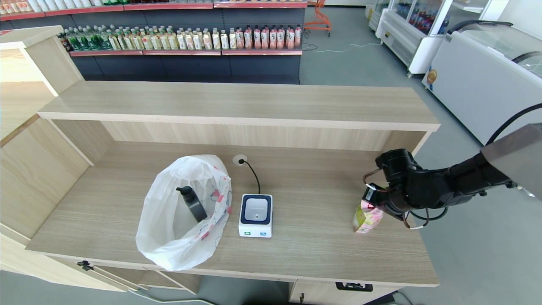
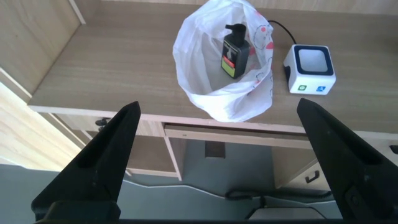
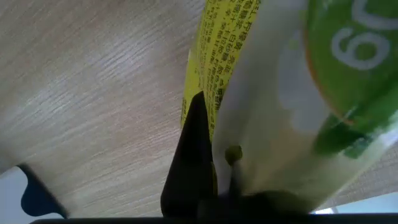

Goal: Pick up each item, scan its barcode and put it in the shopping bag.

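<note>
A white plastic shopping bag stands open on the left of the counter with a black pump bottle inside it. The white barcode scanner sits just right of the bag, its dark window facing up. Near the counter's right edge my right gripper is shut on the top of a green, yellow and pink packet. In the right wrist view one black finger presses against the packet. My left gripper is open and holds nothing, raised in front of the counter, facing the bag and the scanner.
A raised wooden ledge runs along the back of the counter, and a wooden side wall closes the left. The scanner's black cable runs to a hole at the back. Drawers sit under the front edge.
</note>
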Available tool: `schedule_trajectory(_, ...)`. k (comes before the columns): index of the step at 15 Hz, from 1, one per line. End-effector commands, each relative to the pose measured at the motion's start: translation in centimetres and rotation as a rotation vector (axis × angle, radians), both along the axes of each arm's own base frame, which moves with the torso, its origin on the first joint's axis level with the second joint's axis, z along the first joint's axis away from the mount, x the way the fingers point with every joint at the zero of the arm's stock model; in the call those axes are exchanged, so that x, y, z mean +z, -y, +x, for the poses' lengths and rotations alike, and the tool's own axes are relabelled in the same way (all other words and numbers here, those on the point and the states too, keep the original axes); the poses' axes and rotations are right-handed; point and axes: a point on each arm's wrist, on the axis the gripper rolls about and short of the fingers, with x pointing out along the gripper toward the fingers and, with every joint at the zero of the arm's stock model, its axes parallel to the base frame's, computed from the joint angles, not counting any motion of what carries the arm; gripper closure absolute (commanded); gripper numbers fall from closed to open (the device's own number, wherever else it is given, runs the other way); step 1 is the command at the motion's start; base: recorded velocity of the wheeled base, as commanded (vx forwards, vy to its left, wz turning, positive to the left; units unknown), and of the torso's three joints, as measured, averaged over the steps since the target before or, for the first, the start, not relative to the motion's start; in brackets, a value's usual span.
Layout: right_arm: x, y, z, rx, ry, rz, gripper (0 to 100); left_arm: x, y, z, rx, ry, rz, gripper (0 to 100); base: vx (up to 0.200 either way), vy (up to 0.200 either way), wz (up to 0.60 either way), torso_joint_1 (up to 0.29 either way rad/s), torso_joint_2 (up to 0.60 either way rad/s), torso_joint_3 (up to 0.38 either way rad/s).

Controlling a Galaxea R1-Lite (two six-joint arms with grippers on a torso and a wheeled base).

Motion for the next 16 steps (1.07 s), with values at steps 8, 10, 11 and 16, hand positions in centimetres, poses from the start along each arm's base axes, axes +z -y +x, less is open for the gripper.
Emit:
schedule_trajectory(8,11.8,4.9,-9.6,1.103,0.608,-0.020,100,0.0,0.0,0.0,0.000,0.000,0.000,0,0.000,0.000,0.00,0.000,0.00,0.000)
schedule_trajectory(10,11.7,5.7,-9.7,1.298,0.757,-0.213,100,0.0,0.0,0.0,0.000,0.000,0.000,0,0.000,0.000,0.00,0.000,0.00,0.000)
schedule_trajectory(11,11.1,6.1,-10.0,1.426,0.849,-0.326,100,0.0,0.0,0.0,0.000,0.000,0.000,0,0.000,0.000,0.00,0.000,0.00,0.000)
schedule_trajectory(16,10.6,6.2,-14.2,1.816,1.163,-0.570,100,0.0,0.0,0.0,0.000,0.000,0.000,0,0.000,0.000,0.00,0.000,0.00,0.000)
